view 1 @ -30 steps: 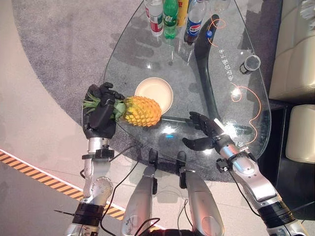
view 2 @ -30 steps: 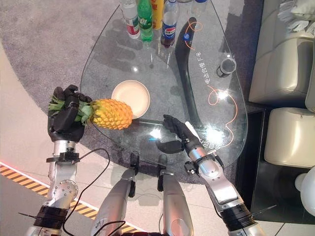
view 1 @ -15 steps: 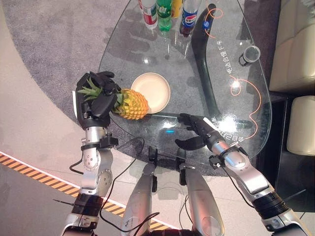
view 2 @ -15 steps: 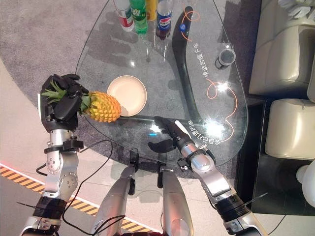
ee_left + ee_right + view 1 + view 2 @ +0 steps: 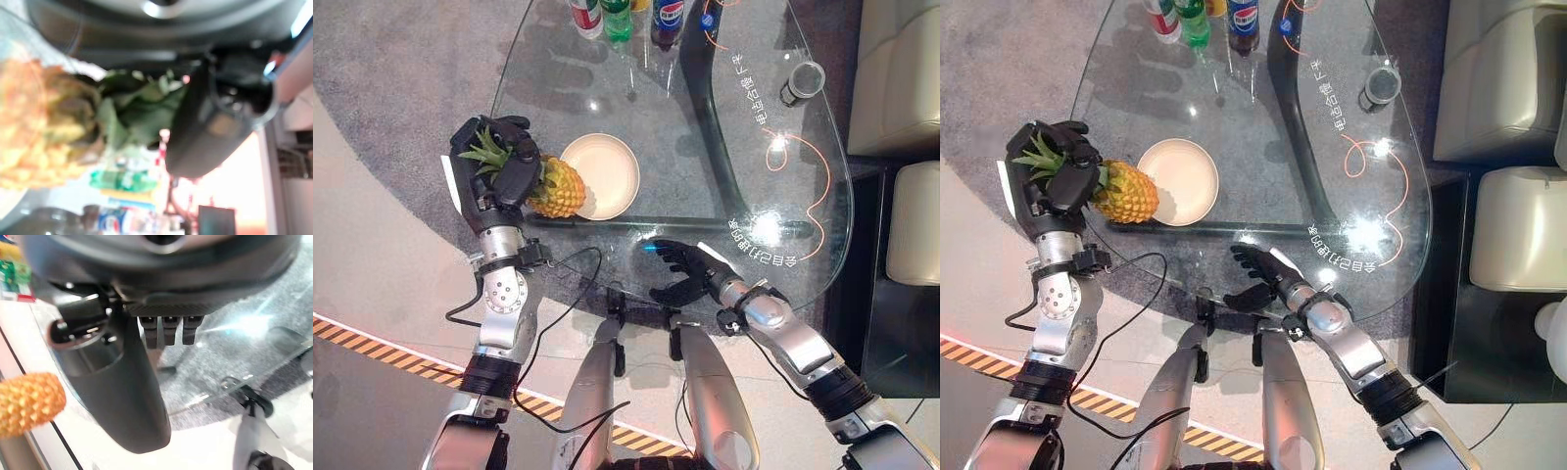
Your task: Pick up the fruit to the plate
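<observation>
A yellow pineapple (image 5: 558, 188) with a green leafy crown hangs at the near left edge of the glass table (image 5: 666, 127). My left hand (image 5: 499, 176) is shut on its crown, and the leaves (image 5: 132, 110) show beside the thumb in the left wrist view. The fruit's body overlaps the left rim of a round cream plate (image 5: 607, 174). My right hand (image 5: 690, 274) is open over the table's near edge, fingers spread and holding nothing; its thumb (image 5: 122, 391) shows large in the right wrist view, with the pineapple (image 5: 29, 401) beyond it.
Several drink bottles (image 5: 626, 15) stand at the table's far edge. A dark cup (image 5: 800, 80) sits at the far right of the glass. Cream sofa cushions (image 5: 901, 88) line the right side. Grey carpet lies under the table.
My left hand has carried the pineapple lower, and the fruit still overlaps the plate's rim. The right hand has drawn back toward the table's near edge. The camera has also shifted.
</observation>
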